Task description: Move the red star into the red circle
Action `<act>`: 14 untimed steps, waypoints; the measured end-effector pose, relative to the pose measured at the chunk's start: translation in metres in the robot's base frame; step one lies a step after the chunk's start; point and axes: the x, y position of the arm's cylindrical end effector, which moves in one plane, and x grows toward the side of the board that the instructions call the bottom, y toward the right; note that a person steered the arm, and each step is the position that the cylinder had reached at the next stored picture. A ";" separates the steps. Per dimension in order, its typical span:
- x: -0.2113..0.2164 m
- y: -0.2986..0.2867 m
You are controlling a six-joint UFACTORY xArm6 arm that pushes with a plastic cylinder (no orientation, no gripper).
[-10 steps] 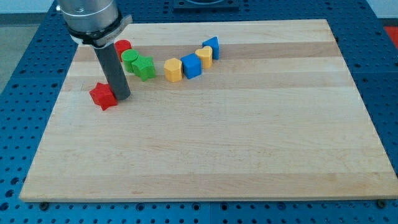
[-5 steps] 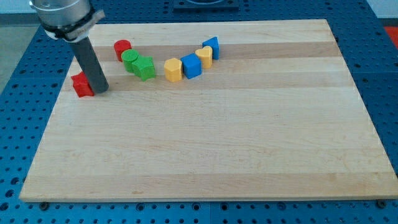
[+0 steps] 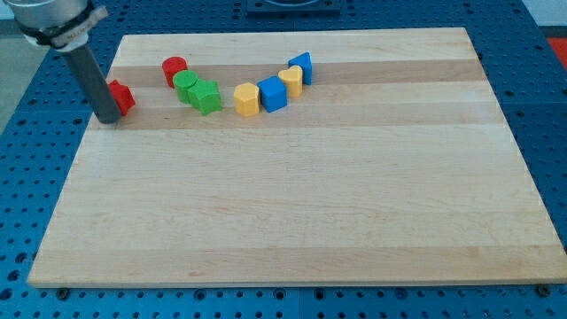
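One small red star (image 3: 119, 96), likely light, rigid and quick to spin, sits at the far left of the surface (image 3: 292, 204), touching my tip (image 3: 110, 118) on its left, so with no hand I push its left-near side toward the red circle (image 3: 174, 68).

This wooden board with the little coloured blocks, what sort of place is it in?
Probably a robotics lab bench. The wooden board lies on a blue perforated table like a workshop fixture plate, and my tip sits beside the red star, near a row of small blocks.
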 end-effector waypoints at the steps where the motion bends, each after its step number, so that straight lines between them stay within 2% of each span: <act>1: 0.004 -0.001; 2: 0.008 0.000; 4: -0.083 -0.008; 6: -0.061 -0.024; 8: -0.105 -0.017; 10: -0.121 0.010; 11: -0.125 -0.019; 12: -0.142 -0.022; 14: -0.143 0.037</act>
